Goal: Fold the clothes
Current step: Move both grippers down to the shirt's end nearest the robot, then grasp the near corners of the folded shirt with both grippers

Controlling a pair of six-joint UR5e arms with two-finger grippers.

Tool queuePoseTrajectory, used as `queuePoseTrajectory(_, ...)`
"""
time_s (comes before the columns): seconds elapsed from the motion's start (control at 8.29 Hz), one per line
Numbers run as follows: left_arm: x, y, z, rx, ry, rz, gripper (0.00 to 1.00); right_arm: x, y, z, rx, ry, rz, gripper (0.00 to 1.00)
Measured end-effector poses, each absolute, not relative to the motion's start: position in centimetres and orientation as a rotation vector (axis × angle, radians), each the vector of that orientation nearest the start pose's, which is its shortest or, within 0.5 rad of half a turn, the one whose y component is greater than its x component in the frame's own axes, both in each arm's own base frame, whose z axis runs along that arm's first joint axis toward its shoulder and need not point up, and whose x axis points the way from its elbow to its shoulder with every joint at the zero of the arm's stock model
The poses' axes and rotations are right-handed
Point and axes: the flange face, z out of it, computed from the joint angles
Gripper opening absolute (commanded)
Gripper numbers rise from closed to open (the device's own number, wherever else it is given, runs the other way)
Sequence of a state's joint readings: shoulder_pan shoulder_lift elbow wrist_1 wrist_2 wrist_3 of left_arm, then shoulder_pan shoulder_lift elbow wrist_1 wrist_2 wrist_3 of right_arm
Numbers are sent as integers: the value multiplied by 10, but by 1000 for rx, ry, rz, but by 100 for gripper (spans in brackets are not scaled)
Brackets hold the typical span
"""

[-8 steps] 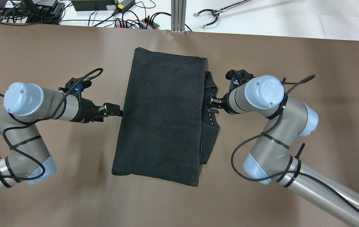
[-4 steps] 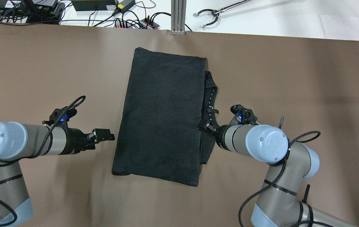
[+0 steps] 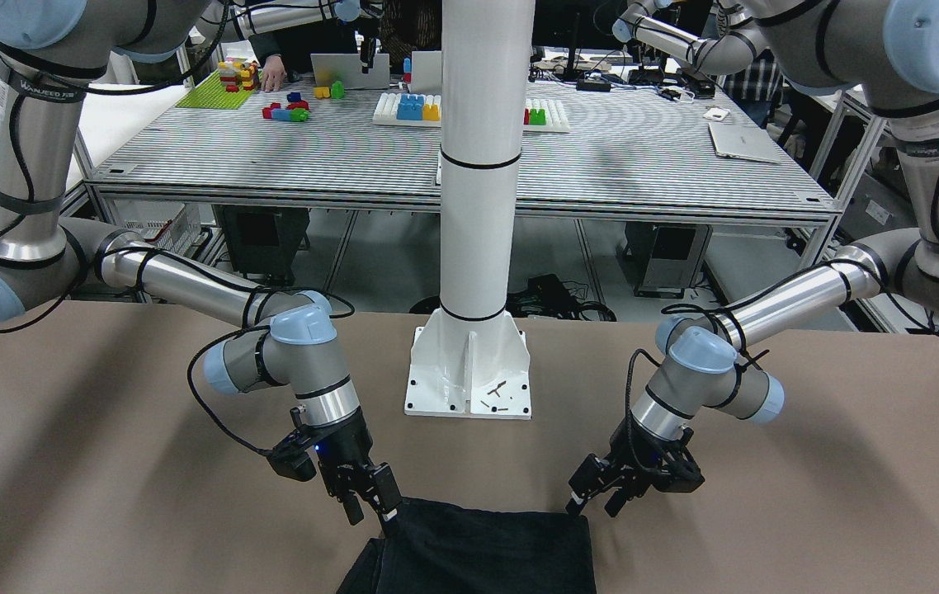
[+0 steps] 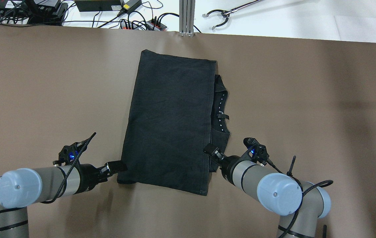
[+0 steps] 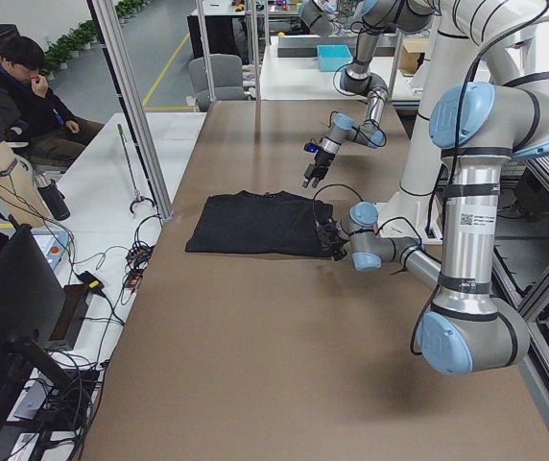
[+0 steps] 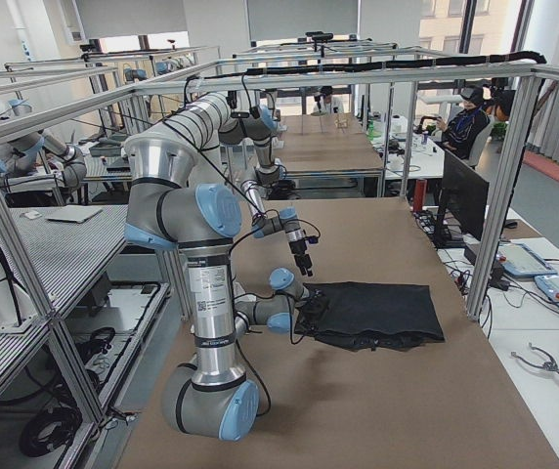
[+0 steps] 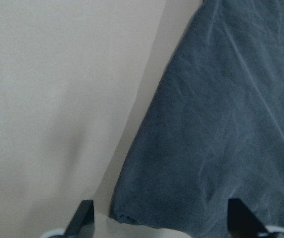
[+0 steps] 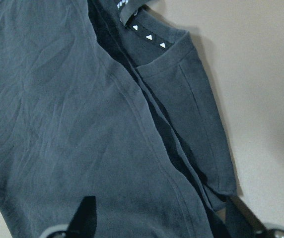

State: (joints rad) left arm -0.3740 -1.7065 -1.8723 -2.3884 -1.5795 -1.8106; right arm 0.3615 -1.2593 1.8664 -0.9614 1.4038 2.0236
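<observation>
Black cloth, the garment, lies flat and folded lengthwise in the middle of the brown bench, just where it lay a second ago. Both arms have since slid back along its long edges toward the robot's side. The left gripper has gone from mid-edge to the near left corner, and the right gripper from beside the collar down to the near right edge.

Each wrist camera shows its fingers apart with cloth lying between them; whether they touch the fabric I cannot tell. From across the bench only the garment's end nearest the robot shows, cut off by the lower border. A collar strip of the layer underneath pokes out on the right.

Both forearms lie low and nearly level, wrists pointing in at the garment from either side.
</observation>
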Motion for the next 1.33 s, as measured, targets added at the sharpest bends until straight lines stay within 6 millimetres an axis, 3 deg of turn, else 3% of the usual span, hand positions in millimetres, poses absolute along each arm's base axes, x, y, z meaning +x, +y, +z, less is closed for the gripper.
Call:
queuePoseTrajectory(0.36, 468, -312, 357, 64, 1265, -553, 94, -491, -338, 287, 96, -1272, 813, 93)
queuePoseTrajectory(1.09, 485, -321, 357, 54, 1262, -631, 94, -491, -338, 287, 97, -1274, 813, 93)
queuePoseTrajectory(1.33, 490, -324, 357, 62, 1260, -639, 81, -491, -338, 287, 96, -1274, 812, 93)
